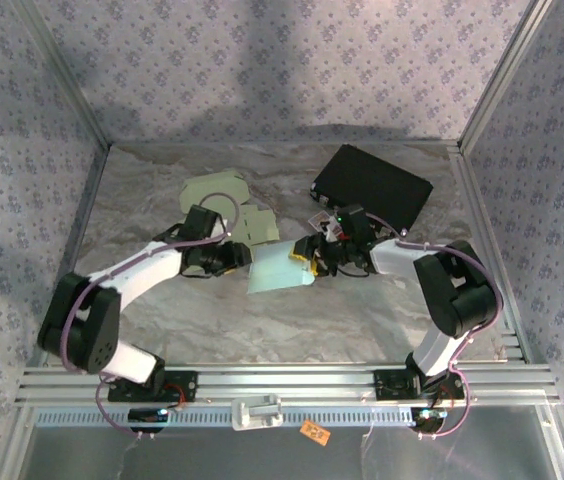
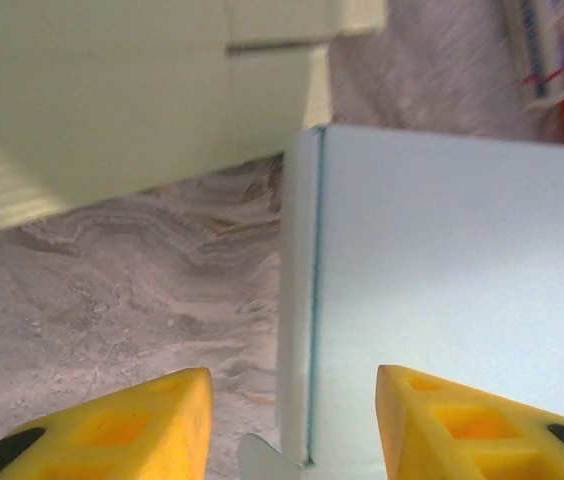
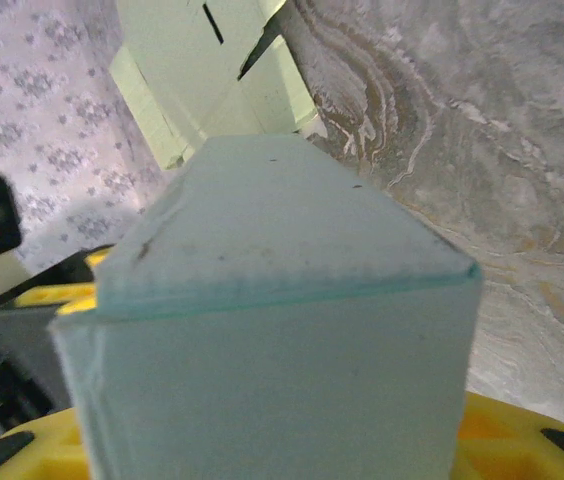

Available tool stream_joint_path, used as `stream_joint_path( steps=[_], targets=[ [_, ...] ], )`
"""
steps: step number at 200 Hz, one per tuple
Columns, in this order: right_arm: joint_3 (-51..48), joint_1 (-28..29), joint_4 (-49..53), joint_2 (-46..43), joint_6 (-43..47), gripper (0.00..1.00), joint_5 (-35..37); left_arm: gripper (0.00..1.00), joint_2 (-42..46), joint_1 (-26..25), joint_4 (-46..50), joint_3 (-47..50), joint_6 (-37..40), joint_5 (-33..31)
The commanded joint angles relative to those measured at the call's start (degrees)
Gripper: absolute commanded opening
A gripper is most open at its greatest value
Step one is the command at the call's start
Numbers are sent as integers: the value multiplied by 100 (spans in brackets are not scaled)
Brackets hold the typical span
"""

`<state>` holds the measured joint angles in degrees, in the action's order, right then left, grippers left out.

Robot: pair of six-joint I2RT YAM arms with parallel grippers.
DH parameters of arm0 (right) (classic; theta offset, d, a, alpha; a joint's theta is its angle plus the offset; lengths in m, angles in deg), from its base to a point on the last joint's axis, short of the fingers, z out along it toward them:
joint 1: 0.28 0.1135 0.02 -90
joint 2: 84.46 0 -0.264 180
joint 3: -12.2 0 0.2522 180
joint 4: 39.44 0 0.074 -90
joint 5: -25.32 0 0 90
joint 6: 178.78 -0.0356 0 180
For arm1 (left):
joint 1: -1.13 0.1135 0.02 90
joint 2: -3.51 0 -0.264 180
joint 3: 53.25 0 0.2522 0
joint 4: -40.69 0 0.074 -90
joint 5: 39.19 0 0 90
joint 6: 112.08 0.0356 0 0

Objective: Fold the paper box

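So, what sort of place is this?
Probably a robot test cell: patterned walls on a metal frame, a marble-look table, and a left arm and right arm bolted to a rail.

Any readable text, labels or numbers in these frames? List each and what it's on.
Nothing is legible.
Orange tag at the near edge: any print is too small to read.
Printed card beyond the paper box: blue and red print, too blurred to read.
Paper box: plain faces, no print visible.

A black case (image 1: pixel 372 187) lies on the marbled table (image 1: pixel 362 320).
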<state>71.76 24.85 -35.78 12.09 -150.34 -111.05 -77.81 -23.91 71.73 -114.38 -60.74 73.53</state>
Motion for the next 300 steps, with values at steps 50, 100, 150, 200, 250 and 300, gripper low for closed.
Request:
stream_joint_path(
  steps=[50,100,150,200,250,300],
  targets=[
    [503,-472,1932,-306,-1516,47,-351,49,1360,-569,222,-546,2334,-122],
    [758,-868,3711,-471,-1400,45,-765,54,1578,-2238,1307,-792,5857,-539],
    [757,-1062,4245,-471,-1352,39,-1024,71,1382,-2777,617,-299,6736,-1612],
    [658,-1085,4429,-458,-1261,38,-1092,70,871,-2813,-76,-183,6662,-1916],
    [623,-1090,4685,-366,-1172,37,-1181,70,425,-2934,-348,-181,6699,-1782],
    [649,-1128,4650,-218,-1197,37,-1250,68,223,-3108,-473,-105,6655,-1722]
  ],
)
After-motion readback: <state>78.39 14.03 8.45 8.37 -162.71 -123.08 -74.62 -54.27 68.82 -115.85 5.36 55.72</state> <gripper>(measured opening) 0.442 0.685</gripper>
